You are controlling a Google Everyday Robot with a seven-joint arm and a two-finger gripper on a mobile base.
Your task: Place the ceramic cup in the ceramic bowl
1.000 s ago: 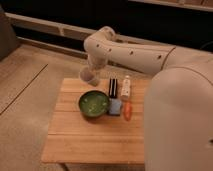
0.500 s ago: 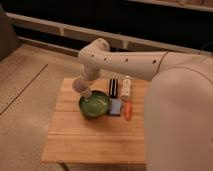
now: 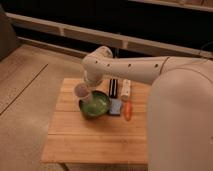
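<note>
A: Where's the gripper (image 3: 85, 84) rn?

B: Over the back-left rim of the bowl (image 3: 95, 104), fingers closed on the cup (image 3: 81, 90). Cup hangs tilted, mouth facing the camera-ish, just at the bowl's left edge. Can't tell if it touches the rim.

A: So cup's not in yet?

B: Nope. Pick looks done, carry looks basically done. Left, imo: get the cup fully over the green inside, lower it, let go, pull the arm (image 3: 130, 70) out.

A: Bowl itself ok?

B: Sits upright on the wooden table (image 3: 75, 140), nothing inside that I can see.

A: Anything crowding it?

B: Blue flat thing (image 3: 115, 106) touching or just beside the bowl's right side, orange item (image 3: 128, 110) past that. Behind those, a dark striped item (image 3: 114, 87) and a white bottle (image 3: 125, 89). All on the far side from the cup, so prob no issue for the drop.
</note>
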